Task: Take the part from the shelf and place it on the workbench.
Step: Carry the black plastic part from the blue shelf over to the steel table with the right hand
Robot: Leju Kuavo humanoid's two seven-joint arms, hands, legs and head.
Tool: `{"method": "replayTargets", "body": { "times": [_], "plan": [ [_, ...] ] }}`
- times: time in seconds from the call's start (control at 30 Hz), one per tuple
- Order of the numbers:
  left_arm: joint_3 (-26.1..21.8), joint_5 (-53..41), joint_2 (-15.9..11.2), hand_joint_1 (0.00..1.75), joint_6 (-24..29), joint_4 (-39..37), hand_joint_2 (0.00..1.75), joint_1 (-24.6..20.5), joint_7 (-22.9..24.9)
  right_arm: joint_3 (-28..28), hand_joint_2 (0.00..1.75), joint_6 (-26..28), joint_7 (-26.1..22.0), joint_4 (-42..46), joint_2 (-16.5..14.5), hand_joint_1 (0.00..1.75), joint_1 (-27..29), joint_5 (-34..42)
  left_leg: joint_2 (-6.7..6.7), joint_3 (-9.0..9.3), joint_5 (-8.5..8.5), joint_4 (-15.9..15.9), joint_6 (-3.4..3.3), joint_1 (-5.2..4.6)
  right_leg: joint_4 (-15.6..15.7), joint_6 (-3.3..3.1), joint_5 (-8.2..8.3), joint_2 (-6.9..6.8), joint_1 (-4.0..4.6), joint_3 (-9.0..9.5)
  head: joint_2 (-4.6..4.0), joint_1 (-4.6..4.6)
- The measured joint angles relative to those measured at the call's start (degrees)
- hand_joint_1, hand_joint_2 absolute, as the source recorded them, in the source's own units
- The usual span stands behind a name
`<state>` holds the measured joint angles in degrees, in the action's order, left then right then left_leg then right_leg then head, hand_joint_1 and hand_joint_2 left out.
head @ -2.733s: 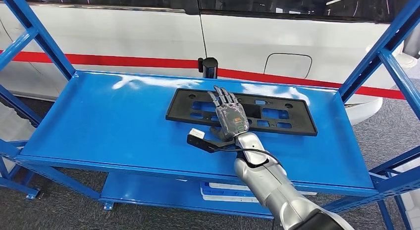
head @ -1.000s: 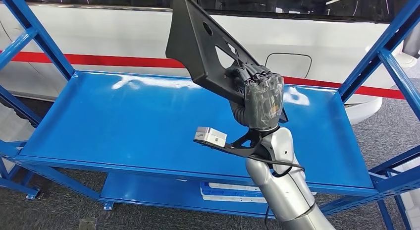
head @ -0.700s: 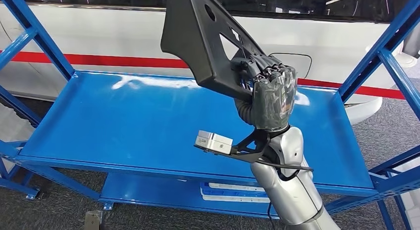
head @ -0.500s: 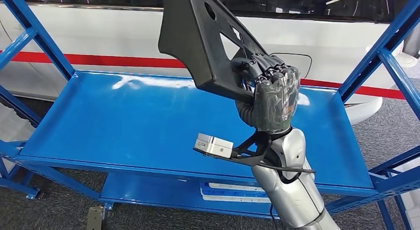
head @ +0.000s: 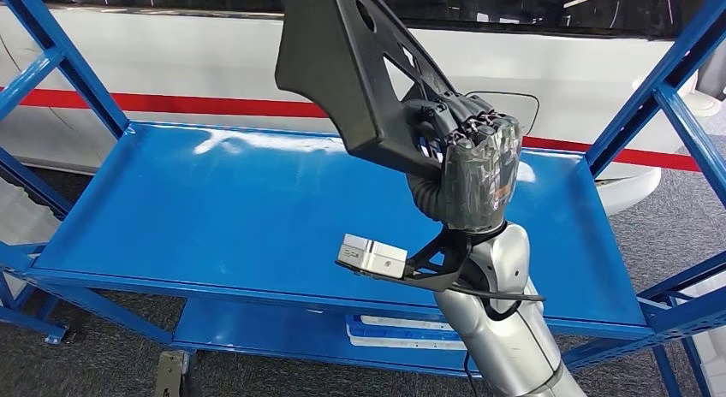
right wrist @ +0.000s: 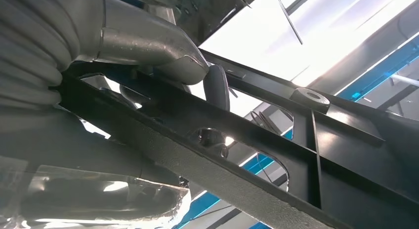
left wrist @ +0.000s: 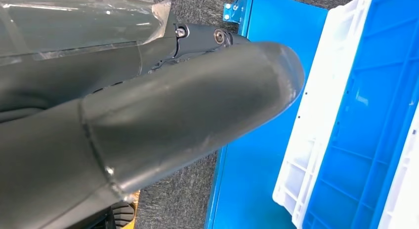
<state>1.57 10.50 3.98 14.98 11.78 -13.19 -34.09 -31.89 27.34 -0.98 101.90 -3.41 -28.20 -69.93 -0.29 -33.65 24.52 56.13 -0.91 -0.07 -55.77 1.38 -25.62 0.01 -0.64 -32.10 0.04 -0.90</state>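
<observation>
Currently: right hand (head: 469, 179) grips the black part (head: 360, 72), raised tilted, clear above the blue shelf (head: 214, 217). Pickup looks done; carry to the surface and set-down remain. Left hand (left wrist: 148, 120): fingers' state cannot be told.

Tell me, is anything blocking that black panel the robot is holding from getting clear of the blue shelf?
Nothing visible does. The right hand grips the black part, tilted up well above the blue shelf. The shelf's blue posts stand off to the sides. No workbench shows, so the rest of the way cannot be judged.
</observation>
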Motion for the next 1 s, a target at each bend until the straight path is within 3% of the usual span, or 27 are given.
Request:
{"method": "replayTargets", "body": {
  "times": [0.13,0.23,0.3,0.33,0.4,0.47,0.5,0.53,0.57,0.63,0.67,0.77,0.8,0.87,0.93,1.0],
  "plan": [
    [0.7,-1.0,0.0,0.0,0.6,0.0,0.0,-0.3,0.1,0.0,1.75,0.4,-0.3,0.1,-0.1,1.75,0.2,2.1,-0.01,-0.03,0.03,0.0,-0.02,-0.02,0.0,0.03,0.02,0.0,-0.03,0.03,0.0,0.0],
    [2.3,-3.8,0.0,0.0,5.0,0.0,0.0,-0.9,2.7,0.2,1.75,1.0,-1.3,0.1,-0.7,1.75,0.4,4.4,-0.03,-0.05,-0.19,0.0,-0.91,-0.05,0.4,0.71,0.41,0.0,-0.57,0.24,0.0,-0.05],
    [3.6,-5.1,0.2,0.0,7.7,0.0,0.0,-1.4,4.3,0.3,1.75,1.2,-2.0,0.1,-1.3,1.75,0.6,6.0,0.15,0.29,-0.88,-0.9,-1.6,0.3,-0.9,0.73,-0.57,0.0,-0.44,-0.41,0.0,0.03],
    [4.0,-5.2,0.3,0.0,8.4,0.0,0.0,-1.7,4.9,0.3,1.75,1.3,-2.4,0.1,-1.4,1.75,0.7,6.8,0.25,0.44,-1.22,-1.3,-1.83,0.48,-3.1,0.45,-1.91,0.01,-0.34,-1.41,0.0,0.13],
    [4.4,-5.2,0.4,0.0,8.9,0.0,0.0,-1.9,5.7,0.4,1.75,1.5,-2.9,0.0,-1.4,1.75,1.1,7.9,0.33,0.33,-1.44,-1.5,-2.02,0.56,-10.7,-0.18,-5.55,0.02,-0.44,-4.7,0.0,0.31],
    [4.7,-5.1,0.5,0.0,9.1,0.0,0.0,-1.9,6.0,0.6,1.75,1.6,-3.1,-0.1,-1.3,1.75,1.7,8.4,0.35,0.09,-1.55,-1.5,-1.84,0.56,-16.4,0.07,-7.41,0.02,-0.65,-7.04,0.0,0.38],
    [4.9,-5.1,0.5,0.0,9.1,0.0,0.0,-1.9,6.1,0.6,1.75,1.6,-3.1,-0.2,-1.3,1.75,1.9,8.5,0.33,-0.05,-1.65,-1.4,-1.69,0.61,-16.1,0.57,-6.98,0.01,-0.81,-6.69,0.0,0.42],
    [5.1,-5.1,0.5,0.0,9.1,0.0,0.0,-1.9,6.1,0.7,1.75,1.6,-3.1,-0.2,-1.3,1.75,2.0,8.6,0.32,-0.2,-1.72,-1.2,-1.49,0.7,-13.5,1.22,-5.77,-0.01,-1.06,-5.18,0.0,0.42],
    [5.2,-5.1,0.6,0.0,9.1,0.0,0.0,-1.9,6.1,0.7,1.75,1.6,-3.1,-0.3,-1.3,1.75,2.1,8.6,0.29,-0.42,-1.71,-0.9,-1.18,0.79,-9.2,1.86,-4.35,-0.05,-1.37,-2.84,0.0,0.43],
    [5.3,-5.1,0.5,0.0,9.1,0.0,0.0,-2.0,6.1,0.7,1.75,1.7,-3.1,-0.3,-1.3,1.75,2.1,8.6,0.18,-1.05,-1.64,-0.1,-0.37,0.83,-3.2,2.24,-2.26,0.27,-1.34,0.7,0.0,0.43],
    [5.4,-5.1,0.5,0.0,9.1,0.0,0.0,-2.1,6.1,0.7,1.75,1.7,-3.1,-0.3,-1.4,1.75,2.2,8.6,0.09,-1.41,-1.64,0.4,0.01,0.76,-2.1,2.03,-1.98,0.47,-1.24,1.24,0.0,0.42],
    [5.4,-5.1,0.4,0.0,9.2,-0.1,0.0,-2.1,6.1,0.8,1.75,1.9,-3.2,-0.3,-1.5,1.75,2.3,8.7,-0.13,-2.31,-1.73,1.3,0.78,0.94,-2.6,0.84,-1.76,0.73,-1.28,0.23,0.0,0.26],
    [5.5,-5.1,0.4,0.0,9.2,-0.1,0.0,-2.1,6.1,0.8,1.75,1.9,-3.2,-0.3,-1.6,1.75,2.3,8.7,-0.08,-2.85,-0.83,2.1,1.05,1.11,-2.7,0.31,-1.47,0.7,-1.34,-0.11,0.0,0.21],
    [5.5,-5.1,0.4,0.0,9.3,-0.1,0.0,-2.1,6.1,0.8,1.75,1.9,-3.2,-0.3,-1.7,1.75,2.3,8.7,0.05,-4.74,3.0,6.6,1.53,1.33,-2.6,-0.82,-0.77,0.62,-1.3,-0.88,0.0,0.11],
    [5.6,-4.9,0.4,0.0,9.7,-0.1,0.0,-2.2,6.6,0.8,1.75,1.8,-3.3,-0.3,-1.8,1.75,2.3,8.9,0.11,-6.92,7.05,12.8,1.83,1.33,-2.7,-1.54,-0.25,0.51,-1.02,-1.62,0.0,0.05],
    [5.6,-4.4,0.3,0.0,10.3,-0.1,0.0,-2.1,7.7,0.8,1.75,1.5,-3.6,-0.6,-1.8,1.75,2.2,9.7,0.12,-8.02,8.96,17.4,1.86,1.33,-2.7,-1.91,0.31,0.42,-0.7,-2.4,0.0,0.07]
  ]
}}
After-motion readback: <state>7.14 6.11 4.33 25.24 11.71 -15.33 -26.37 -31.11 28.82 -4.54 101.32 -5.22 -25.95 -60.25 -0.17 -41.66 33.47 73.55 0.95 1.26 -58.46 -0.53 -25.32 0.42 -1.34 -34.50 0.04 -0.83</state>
